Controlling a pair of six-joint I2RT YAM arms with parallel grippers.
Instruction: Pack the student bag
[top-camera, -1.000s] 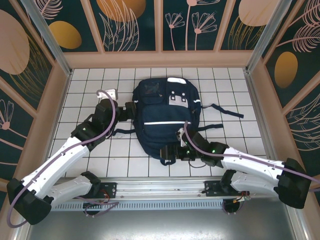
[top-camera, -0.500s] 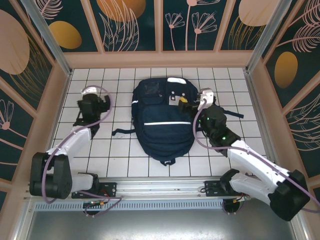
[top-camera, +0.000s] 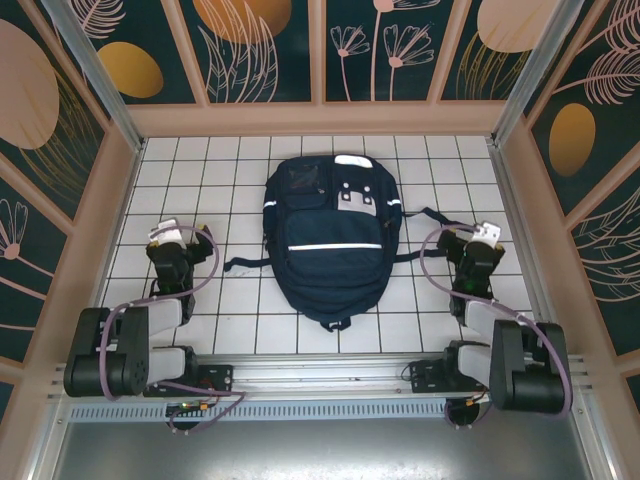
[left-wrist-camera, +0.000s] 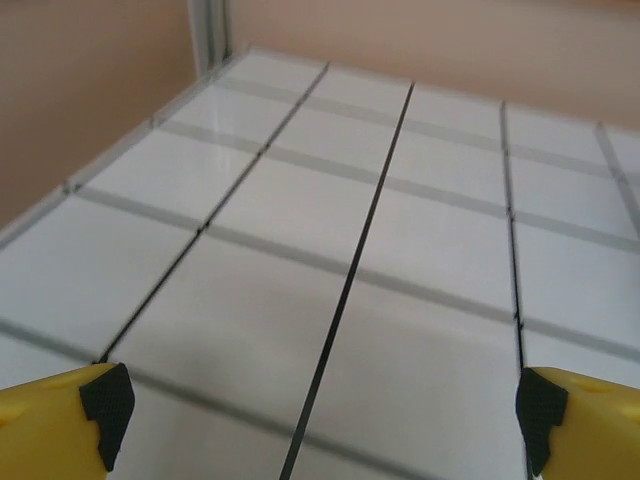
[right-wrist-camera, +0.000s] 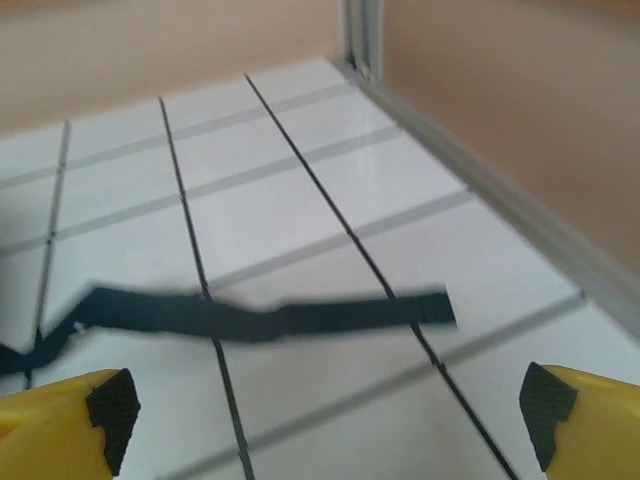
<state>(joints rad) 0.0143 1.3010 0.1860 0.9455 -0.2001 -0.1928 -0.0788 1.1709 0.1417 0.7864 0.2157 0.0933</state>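
Two sets of jaws are mine, and both stand spread wide with nothing between them. Seen from above, my left arm (top-camera: 105, 350) is folded back at the near left of the white tiled table (top-camera: 250, 330). My left jaws sit over bare tiles, well apart from the bag (top-camera: 330, 270). My right arm (top-camera: 525, 365) is folded the same way at the near right, and my right jaws are likewise off to the side of the bag, touching none of it.

The bag lies flat in the middle of the table, between my two arms. It is navy blue, with a thin white stripe (top-camera: 332, 246) across its front and a grey patch (top-camera: 358, 197) nearer the far end. Two dark straps trail from its right side over the tiles toward my right jaws. A third strap (top-camera: 245, 263) runs out on its left.

From my left wrist, my left fingertips (left-wrist-camera: 60, 425), yellow with black pads, stand at the two lower corners. Only tiles and dark grid lines lie between them, with a tan wall (left-wrist-camera: 100, 60) beyond. From my right wrist, my right fingertips (right-wrist-camera: 60, 420) are just as far apart. One right-hand strap lies blurred across the tiles ahead of them, not between them, and a metal rail (right-wrist-camera: 500, 215) edges the table on the right.
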